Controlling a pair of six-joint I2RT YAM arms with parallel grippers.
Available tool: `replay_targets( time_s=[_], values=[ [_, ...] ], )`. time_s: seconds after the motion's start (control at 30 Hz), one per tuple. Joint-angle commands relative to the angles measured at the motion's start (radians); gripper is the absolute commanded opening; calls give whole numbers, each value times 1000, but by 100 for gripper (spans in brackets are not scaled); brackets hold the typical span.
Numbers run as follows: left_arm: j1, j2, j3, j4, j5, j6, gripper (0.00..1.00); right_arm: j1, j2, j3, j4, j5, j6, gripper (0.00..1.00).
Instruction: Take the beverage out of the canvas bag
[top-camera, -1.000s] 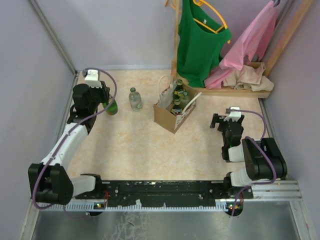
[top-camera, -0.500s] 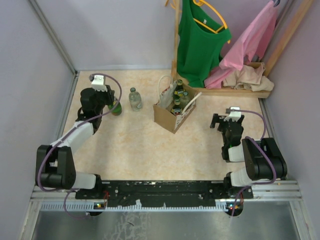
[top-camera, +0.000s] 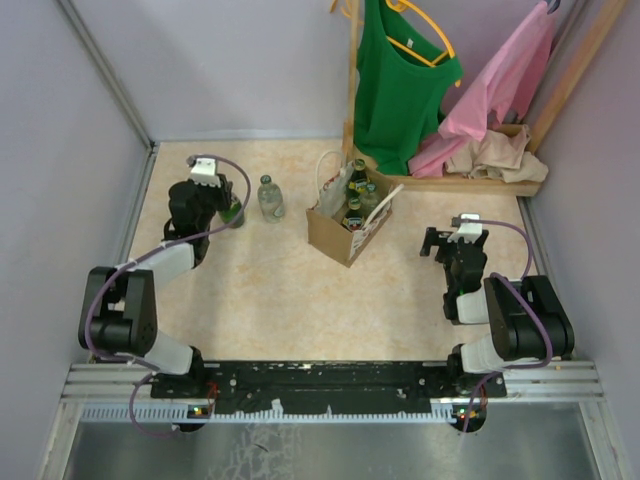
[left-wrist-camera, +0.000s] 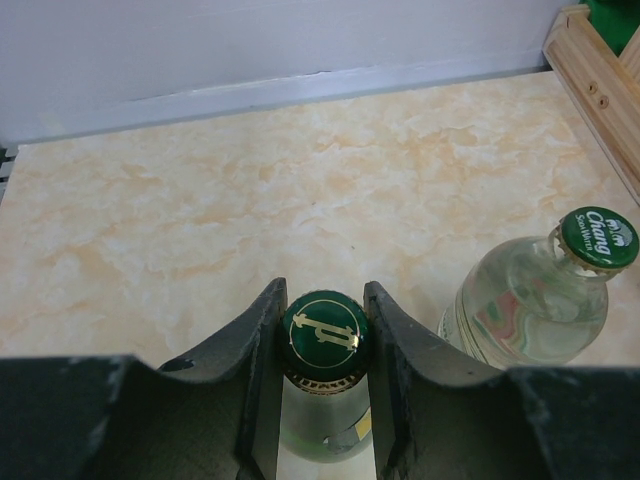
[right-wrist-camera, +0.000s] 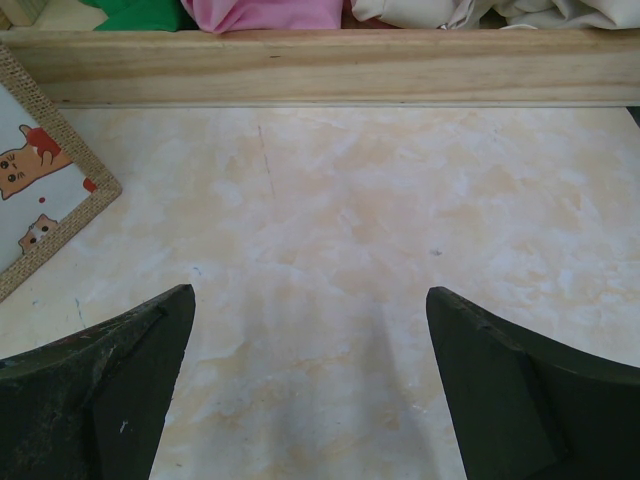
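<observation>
Marble tabletop (left-wrist-camera: 200, 200); left claw (left-wrist-camera: 323, 298) clamps upright bottle (left-wrist-camera: 325, 345).

left jaws clamped, right jaws spread

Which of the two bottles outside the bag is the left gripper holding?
The bottle with the gold-marked dark green cap, pinched by the left gripper. The clear Chang bottle beside it stands free.
</observation>
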Motion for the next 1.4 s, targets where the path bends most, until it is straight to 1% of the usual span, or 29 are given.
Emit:
replay_targets(
  time_s=[0.0, 0.07, 0.1, 0.2, 0.23, 0.3, 0.33, 0.37, 0.4, 0.47, 0.5, 0.57, 0.67, 0.77, 0.93, 1.03, 1.2, 1.23, 1.3, 1.37],
  values=[
    [7, 13, 39, 224, 19, 14, 0, -1, -5, 28, 48, 4, -19, 99],
    [8, 29, 40, 230, 16, 11, 3, 0, -5, 28, 48, 4, -19, 99],
    [8, 33, 40, 230, 14, 11, 7, -1, -6, 28, 48, 3, -20, 99],
    [7, 35, 28, 235, 6, 6, 31, 0, -5, 28, 48, 4, -19, 99],
    [6, 32, 22, 235, 1, 3, 45, 0, -5, 28, 48, 4, -19, 99],
    [7, 23, 18, 234, -12, 1, 56, -1, -5, 28, 48, 3, -19, 99],
    [7, 17, 17, 231, -14, 1, 60, 0, -5, 28, 47, 3, -19, 99],
    [8, 10, 17, 226, -16, 1, 67, 0, -4, 28, 48, 4, -19, 99],
    [8, 2, 18, 220, -13, 0, 71, 0, -5, 28, 48, 4, -19, 99],
    [7, -18, 19, 207, -2, 1, 74, -1, -5, 28, 48, 4, -19, 99],
    [8, -29, 24, 196, 4, -1, 79, -1, -5, 28, 48, 4, -19, 99],
    [8, -63, 30, 170, 14, -6, 84, 0, -5, 28, 48, 4, -19, 99],
    [6, -123, 22, 140, 47, -37, 85, 0, -5, 28, 48, 4, -19, 99],
    [-4, -193, 14, 105, 135, -44, 84, 1, -5, 28, 48, 4, -19, 99],
    [-78, -270, 76, -22, 238, -30, 82, 0, -6, 28, 48, 4, -19, 99],
    [-134, -274, 134, -75, 333, -33, 81, 0, -5, 28, 48, 4, -19, 99],
    [-235, -218, 237, -88, 491, -90, 76, 0, -5, 28, 48, 4, -19, 99],
    [-246, -195, 258, -79, 523, -112, 73, -1, -5, 28, 48, 4, -19, 99],
    [-258, -131, 313, -59, 584, -168, 57, 0, -5, 28, 48, 4, -19, 99],
    [-270, -59, 378, -64, 646, -199, 47, -1, -5, 28, 48, 2, -19, 99]
  ],
)
